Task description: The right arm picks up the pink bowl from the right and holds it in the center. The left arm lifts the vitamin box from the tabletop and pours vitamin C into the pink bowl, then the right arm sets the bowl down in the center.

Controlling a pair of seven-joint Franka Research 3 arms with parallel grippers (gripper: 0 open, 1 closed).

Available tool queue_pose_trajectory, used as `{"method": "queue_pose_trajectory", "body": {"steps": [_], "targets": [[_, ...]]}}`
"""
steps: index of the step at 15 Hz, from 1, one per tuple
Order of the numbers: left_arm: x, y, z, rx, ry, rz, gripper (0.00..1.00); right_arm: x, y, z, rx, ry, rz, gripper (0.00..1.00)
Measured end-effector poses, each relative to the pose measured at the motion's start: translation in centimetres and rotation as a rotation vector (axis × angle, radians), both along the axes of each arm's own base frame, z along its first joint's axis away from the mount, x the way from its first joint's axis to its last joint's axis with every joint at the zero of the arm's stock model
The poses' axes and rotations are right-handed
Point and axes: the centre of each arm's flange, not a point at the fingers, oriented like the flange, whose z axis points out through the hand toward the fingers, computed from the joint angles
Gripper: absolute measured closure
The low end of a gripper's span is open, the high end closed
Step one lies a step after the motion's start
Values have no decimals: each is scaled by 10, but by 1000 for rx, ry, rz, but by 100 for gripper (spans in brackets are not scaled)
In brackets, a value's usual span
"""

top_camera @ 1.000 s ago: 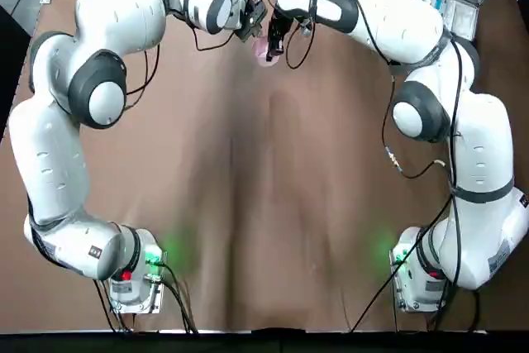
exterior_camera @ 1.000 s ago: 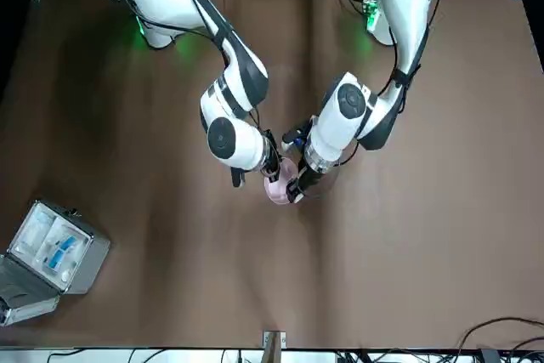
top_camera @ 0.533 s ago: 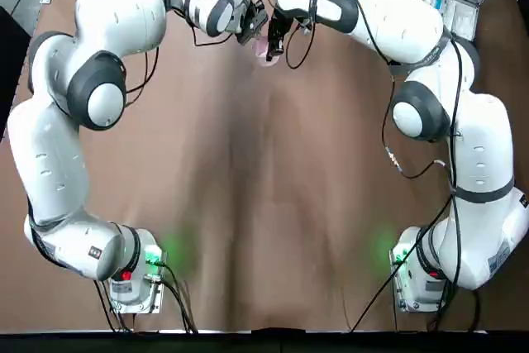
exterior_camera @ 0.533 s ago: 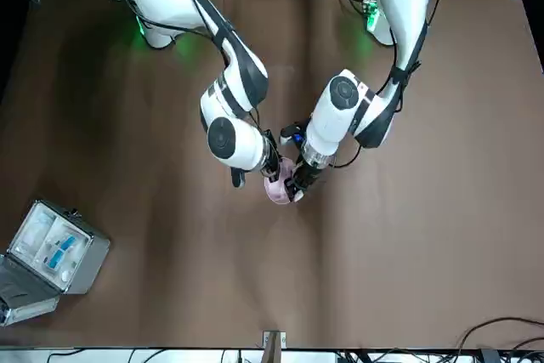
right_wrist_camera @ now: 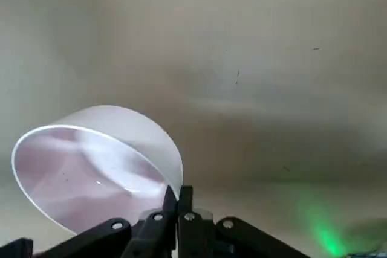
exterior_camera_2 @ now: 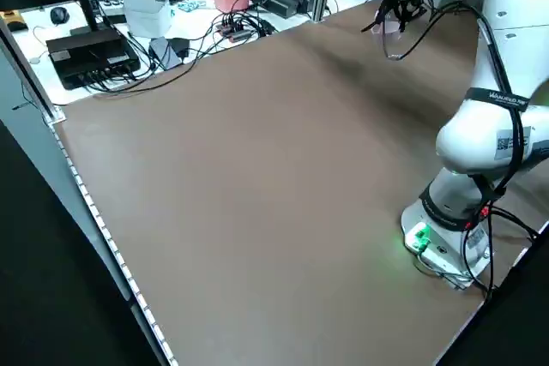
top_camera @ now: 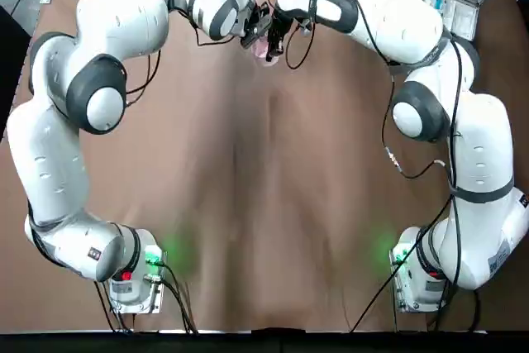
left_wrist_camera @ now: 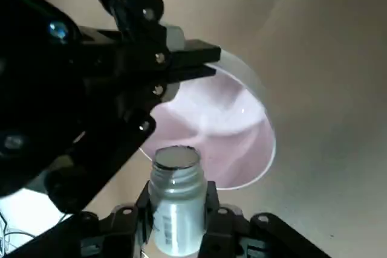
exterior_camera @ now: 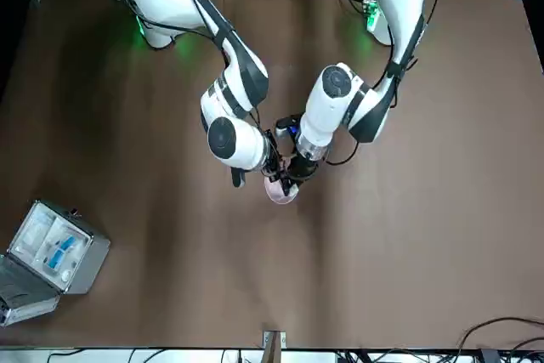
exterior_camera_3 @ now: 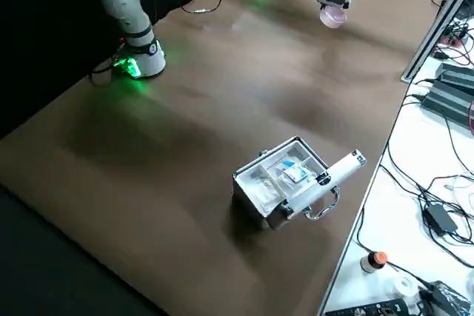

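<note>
Brown tabletop (top_camera: 240, 204), left tool (left_wrist_camera: 175, 225) around vitamin box (left_wrist_camera: 176, 203)

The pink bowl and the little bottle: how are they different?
The pink bowl is wide and pale pink; the vitamin bottle is small, narrow and whitish. The bowl's mouth is broad, while the bottle's is little. The right jaws grip the bowl's rim, and the left jaws hold the bottle. Both are open-topped.
</note>
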Motion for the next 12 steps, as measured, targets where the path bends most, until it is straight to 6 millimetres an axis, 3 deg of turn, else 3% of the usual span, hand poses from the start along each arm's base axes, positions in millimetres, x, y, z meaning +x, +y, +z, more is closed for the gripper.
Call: {"method": "queue_pose_trajectory", "body": {"steps": [7,12], "targets": [[1,1,1,5,-9,-2,65,-2,2,0,1,0,4,98],[-5,-6,2,118,-123,-80,65,-3,4,0,2,-2,11,98]]}}
